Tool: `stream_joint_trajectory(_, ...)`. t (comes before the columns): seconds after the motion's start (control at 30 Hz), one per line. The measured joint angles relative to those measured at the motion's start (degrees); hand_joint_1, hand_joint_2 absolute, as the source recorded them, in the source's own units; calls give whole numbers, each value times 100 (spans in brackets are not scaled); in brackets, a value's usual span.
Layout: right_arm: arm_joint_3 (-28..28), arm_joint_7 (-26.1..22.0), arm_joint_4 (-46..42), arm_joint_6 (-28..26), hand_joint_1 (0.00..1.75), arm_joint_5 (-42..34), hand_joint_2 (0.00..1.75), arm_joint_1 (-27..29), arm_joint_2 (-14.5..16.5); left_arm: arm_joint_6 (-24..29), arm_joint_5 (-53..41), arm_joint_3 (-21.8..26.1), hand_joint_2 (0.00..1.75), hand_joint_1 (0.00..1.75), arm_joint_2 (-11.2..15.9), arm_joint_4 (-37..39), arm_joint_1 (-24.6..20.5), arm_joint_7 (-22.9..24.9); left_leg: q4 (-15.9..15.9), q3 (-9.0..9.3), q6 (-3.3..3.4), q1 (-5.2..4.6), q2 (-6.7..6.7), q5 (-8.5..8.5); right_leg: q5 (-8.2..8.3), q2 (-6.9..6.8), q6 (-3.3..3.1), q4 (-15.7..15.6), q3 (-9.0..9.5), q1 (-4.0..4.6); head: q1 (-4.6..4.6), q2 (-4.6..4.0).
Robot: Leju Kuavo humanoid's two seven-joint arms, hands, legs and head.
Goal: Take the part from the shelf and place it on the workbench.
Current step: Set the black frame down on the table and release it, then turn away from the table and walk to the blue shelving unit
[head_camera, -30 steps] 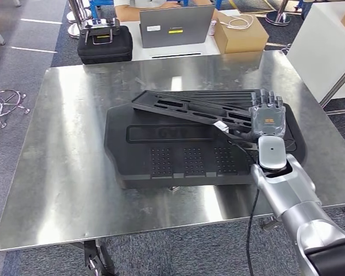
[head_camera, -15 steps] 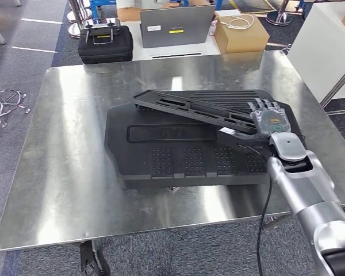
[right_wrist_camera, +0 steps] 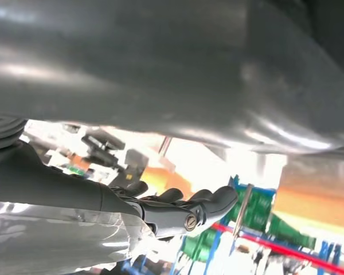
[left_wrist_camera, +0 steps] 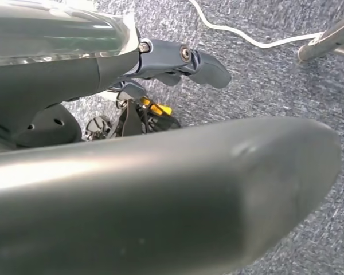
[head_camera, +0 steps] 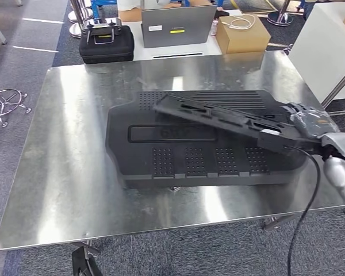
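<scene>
A long black slotted part (head_camera: pixel 214 115) lies slanted on top of a big flat black part (head_camera: pixel 162 155) on the steel workbench (head_camera: pixel 66 132). My right hand (head_camera: pixel 309 123) is at the slotted part's right end, near the workbench's right edge, and touches or nearly touches it. In the right wrist view its fingers (right_wrist_camera: pixel 183 213) are stretched out, and nothing lies between them and the thumb (right_wrist_camera: pixel 161 69). My left hand (left_wrist_camera: pixel 131 166) hangs over grey carpet with its fingers (left_wrist_camera: pixel 183 57) straight and holds nothing.
Behind the workbench stand a black case (head_camera: pixel 106 43), a grey laptop (head_camera: pixel 177 26) and a cardboard box (head_camera: pixel 242 33). A white panel (head_camera: pixel 322 52) rises at the right. A cable (head_camera: pixel 307 195) hangs from my right wrist. Bare steel lies left of the parts.
My right hand has moved right, off toward the workbench's edge, and turned on its side. The slotted part has slid a little to the right and lies lower on the big part.
</scene>
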Motion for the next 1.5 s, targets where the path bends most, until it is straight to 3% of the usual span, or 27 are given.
stream_joint_trajectory(0.13,147,-31,-699,272,0,-876,0,112,-869,6,0,79,0,0,26,0,53,-61,0,-3,1,-4,-1,-1,0,2,1,-1,-1,-1,0,1)
stream_joint_trajectory(0.27,297,57,-1138,328,0,-1061,0,171,-1416,7,0,107,0,0,40,0,62,-75,0,-1,2,-2,0,-1,0,6,1,-1,-1,0,0,0)
stream_joint_trajectory(0.47,568,90,-1343,112,0,-1037,0,301,-1687,10,0,108,0,0,41,0,62,-74,0,2,0,10,1,0,0,3,0,-1,2,3,0,0)
stream_joint_trajectory(0.6,520,317,-1467,-1142,0,-572,0,764,-1681,26,0,111,0,0,38,0,69,-74,-1,1,0,14,1,0,-1,2,0,-1,6,8,0,0)
stream_joint_trajectory(0.7,42,332,-1677,-2466,0,275,0,1531,-1339,37,0,113,0,0,33,0,77,-64,-2,1,0,19,0,-2,-3,1,-1,-1,9,19,1,0)
stream_joint_trajectory(0.83,-911,63,-2202,-4018,0,902,175,2709,-567,42,0,113,0,0,13,0,76,-13,-3,0,0,24,-19,-2,-12,-12,-2,-2,8,21,-2,0)
stream_joint_trajectory(1.0,-1840,-382,-2956,-5257,0,962,175,3761,262,77,0,113,0,0,-13,0,79,36,-5,1,0,26,-26,-3,-18,-20,-7,-2,10,22,-3,1)
stream_joint_trajectory(1.1,-2306,-1073,-3474,-5837,0,783,175,4243,788,158,0,113,0,0,-30,0,72,53,-6,2,-2,25,-25,-4,-18,-18,-7,-2,10,22,-2,0)
stream_joint_trajectory(1.3,-3122,-2377,-4317,-5978,0,321,175,4871,1795,321,0,113,0,0,-53,0,62,100,-7,5,-4,25,-23,-5,-19,-15,-7,-2,11,22,-2,0)
stream_joint_trajectory(1.5,-3521,-3047,-4831,-5985,0,-51,175,5312,2438,422,0,116,0,0,-62,0,63,111,6,7,10,9,-22,-15,-16,-10,5,-13,14,6,-2,0)
